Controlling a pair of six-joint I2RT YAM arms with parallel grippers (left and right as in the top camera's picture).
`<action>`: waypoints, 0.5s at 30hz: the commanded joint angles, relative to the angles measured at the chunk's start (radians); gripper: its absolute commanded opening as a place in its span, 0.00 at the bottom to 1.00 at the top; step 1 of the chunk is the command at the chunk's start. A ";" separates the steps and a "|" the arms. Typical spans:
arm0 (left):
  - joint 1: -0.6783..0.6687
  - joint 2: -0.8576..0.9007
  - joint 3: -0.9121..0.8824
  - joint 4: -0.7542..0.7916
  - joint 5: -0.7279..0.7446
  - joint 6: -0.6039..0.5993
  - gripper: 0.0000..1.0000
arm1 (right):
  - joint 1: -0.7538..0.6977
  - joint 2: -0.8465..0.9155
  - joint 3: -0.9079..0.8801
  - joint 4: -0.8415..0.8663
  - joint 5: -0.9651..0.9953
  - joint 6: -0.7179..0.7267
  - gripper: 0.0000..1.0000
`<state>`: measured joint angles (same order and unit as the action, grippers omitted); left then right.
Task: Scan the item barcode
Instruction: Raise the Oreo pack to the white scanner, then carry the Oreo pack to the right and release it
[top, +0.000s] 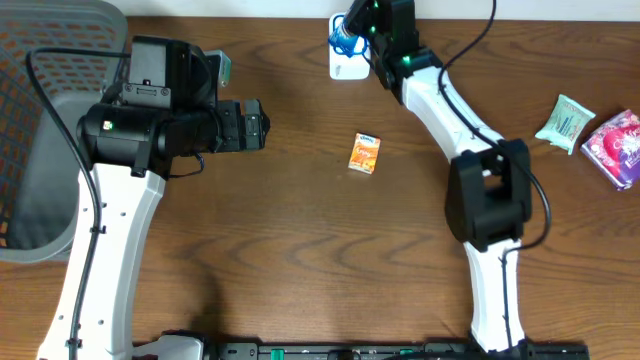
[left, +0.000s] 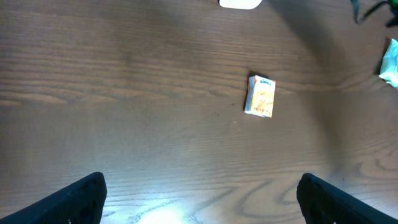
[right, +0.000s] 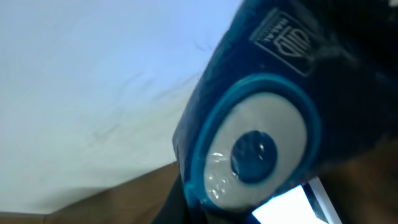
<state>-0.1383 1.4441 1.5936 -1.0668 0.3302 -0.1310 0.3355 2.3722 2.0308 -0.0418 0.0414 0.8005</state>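
The item, a small orange packet (top: 365, 153), lies flat on the brown table near the middle; the left wrist view shows the orange packet (left: 260, 96) well ahead of my fingers. My left gripper (top: 262, 125) hovers to the packet's left, open, with nothing between its fingertips (left: 93, 186). My right gripper (top: 352, 30) reaches to the table's far edge, shut, holding a blue packet (top: 345, 38) over a white scanner (top: 348, 68). The blue packet (right: 261, 149) with its round white and blue print fills the right wrist view and hides the fingers.
A grey mesh basket (top: 40, 200) stands at the far left, beside the left arm. A green packet (top: 565, 120) and a pink packet (top: 618, 145) lie at the right edge. The left arm's own wrist camera shows beside it.
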 joint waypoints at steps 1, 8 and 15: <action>0.003 0.002 -0.002 -0.002 -0.009 -0.002 0.98 | -0.003 0.063 0.109 -0.058 0.014 0.003 0.01; 0.002 0.002 -0.002 -0.002 -0.009 -0.002 0.98 | -0.069 -0.005 0.169 -0.172 0.020 -0.071 0.01; 0.003 0.002 -0.002 -0.002 -0.009 -0.002 0.98 | -0.268 -0.164 0.179 -0.477 0.019 -0.219 0.01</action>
<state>-0.1383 1.4441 1.5936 -1.0664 0.3302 -0.1310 0.1658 2.3215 2.1689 -0.4511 0.0380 0.6926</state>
